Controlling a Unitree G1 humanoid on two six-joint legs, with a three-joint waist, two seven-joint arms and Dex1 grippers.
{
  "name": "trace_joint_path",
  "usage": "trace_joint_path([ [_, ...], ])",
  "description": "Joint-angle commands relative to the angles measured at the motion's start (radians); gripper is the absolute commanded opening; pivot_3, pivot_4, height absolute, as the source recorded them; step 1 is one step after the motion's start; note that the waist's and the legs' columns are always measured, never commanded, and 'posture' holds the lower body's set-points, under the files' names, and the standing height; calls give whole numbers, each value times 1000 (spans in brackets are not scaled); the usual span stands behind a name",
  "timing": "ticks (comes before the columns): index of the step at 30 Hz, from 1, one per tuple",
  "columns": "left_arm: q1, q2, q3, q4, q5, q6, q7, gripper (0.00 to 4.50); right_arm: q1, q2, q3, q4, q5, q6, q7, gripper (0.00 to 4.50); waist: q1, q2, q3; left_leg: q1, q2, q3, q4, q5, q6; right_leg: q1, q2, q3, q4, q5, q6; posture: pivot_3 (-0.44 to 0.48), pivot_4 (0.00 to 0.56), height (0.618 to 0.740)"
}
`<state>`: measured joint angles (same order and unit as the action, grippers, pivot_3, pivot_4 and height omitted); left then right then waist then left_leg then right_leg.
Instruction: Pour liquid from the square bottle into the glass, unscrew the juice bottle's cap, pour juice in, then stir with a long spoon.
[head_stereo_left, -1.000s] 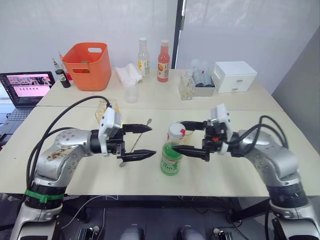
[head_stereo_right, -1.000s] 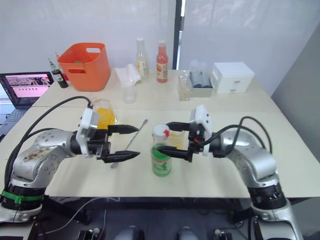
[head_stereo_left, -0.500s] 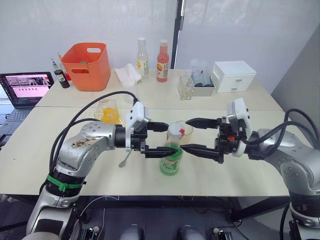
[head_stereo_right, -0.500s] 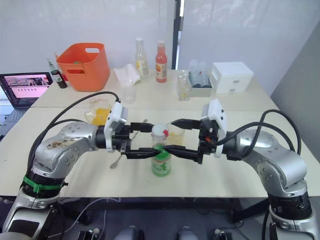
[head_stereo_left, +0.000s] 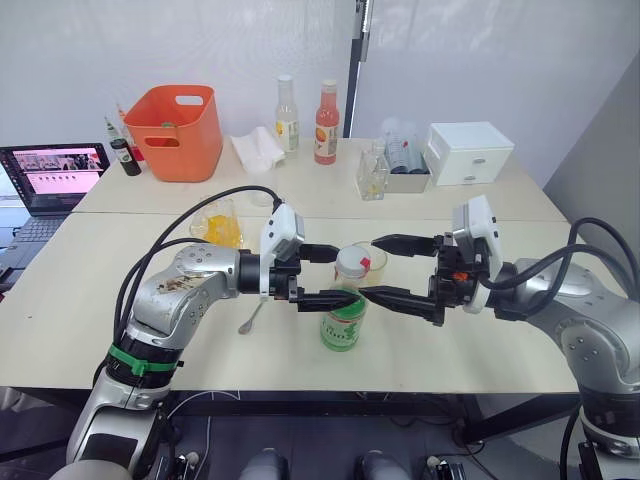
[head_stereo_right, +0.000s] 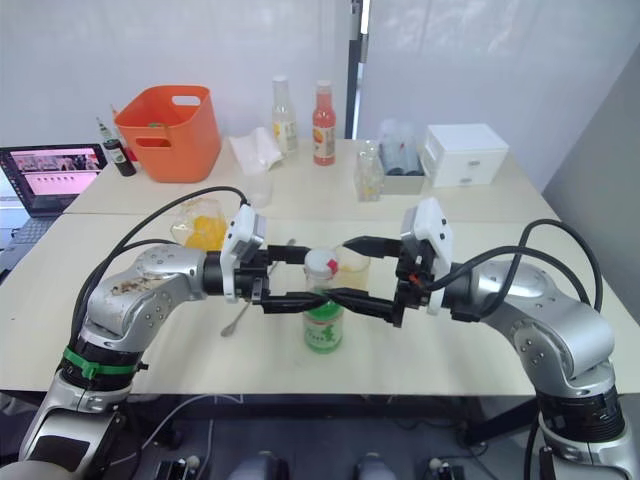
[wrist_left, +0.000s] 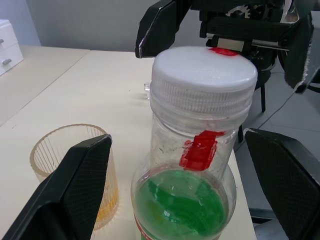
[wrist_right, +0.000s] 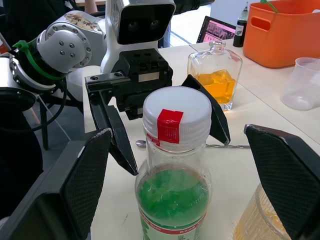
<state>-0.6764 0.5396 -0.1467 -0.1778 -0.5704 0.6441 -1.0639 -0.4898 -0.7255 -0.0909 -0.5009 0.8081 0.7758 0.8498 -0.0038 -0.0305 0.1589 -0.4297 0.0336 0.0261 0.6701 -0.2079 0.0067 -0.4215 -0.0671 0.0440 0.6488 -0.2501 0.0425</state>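
The green juice bottle (head_stereo_left: 342, 318) stands upright near the table's front edge with its white cap (head_stereo_left: 351, 262) on; a red mark shows on the cap (wrist_right: 170, 124). My left gripper (head_stereo_left: 345, 275) is open, one finger on each side of the bottle's neck. My right gripper (head_stereo_left: 369, 266) faces it from the right, also open and just short of the cap. The glass (wrist_left: 75, 165) holds some yellow liquid and stands just behind the bottle. The square bottle (head_stereo_left: 218, 226) sits behind my left forearm. The long spoon (head_stereo_left: 250, 318) lies flat under that arm.
An orange basket (head_stereo_left: 182, 130), a laptop (head_stereo_left: 50, 175), a pale yellow bottle (head_stereo_left: 287, 112), a red-orange bottle (head_stereo_left: 326, 108), a plastic cup (head_stereo_left: 262, 186), a small clear bottle (head_stereo_left: 371, 176) and a white drawer box (head_stereo_left: 468, 152) stand along the back of the table.
My left gripper has swung right from over the spoon to straddle the juice bottle's neck. My right gripper has drawn back a little to the right of the cap.
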Motion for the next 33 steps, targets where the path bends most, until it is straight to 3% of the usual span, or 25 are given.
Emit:
trace_joint_path([
  [1, -25, -10, 11, -8, -4, -24, -14, 4500, 4, -9, -17, -32, 18, -1, -7, 4493, 0, 0, 0, 0, 0, 0, 0, 0, 0, 0, 0, 0, 0, 0, 0, 0, 150, 715],
  [11, -4, -18, 7, -17, -4, -30, -26, 1474, 2, -6, -10, -44, 17, 0, -27, 4500, 0, 0, 0, 0, 0, 0, 0, 0, 0, 0, 0, 0, 0, 0, 0, 0, 150, 715],
  [28, -3, -32, -11, -1, 34, -84, -46, 1400, -35, 38, 40, -41, -25, 17, -143, 4500, 2, 0, 0, 0, 0, 0, 0, 0, 0, 0, 0, 0, 0, 0, 0, 0, 150, 715],
  [33, -5, -35, -14, 6, 40, -91, -56, 1382, -40, 46, 39, -52, -6, 33, -152, 3020, 2, 0, 0, 0, 0, 0, 0, 0, 0, 0, 0, 0, 0, 0, 0, 0, 150, 715],
])
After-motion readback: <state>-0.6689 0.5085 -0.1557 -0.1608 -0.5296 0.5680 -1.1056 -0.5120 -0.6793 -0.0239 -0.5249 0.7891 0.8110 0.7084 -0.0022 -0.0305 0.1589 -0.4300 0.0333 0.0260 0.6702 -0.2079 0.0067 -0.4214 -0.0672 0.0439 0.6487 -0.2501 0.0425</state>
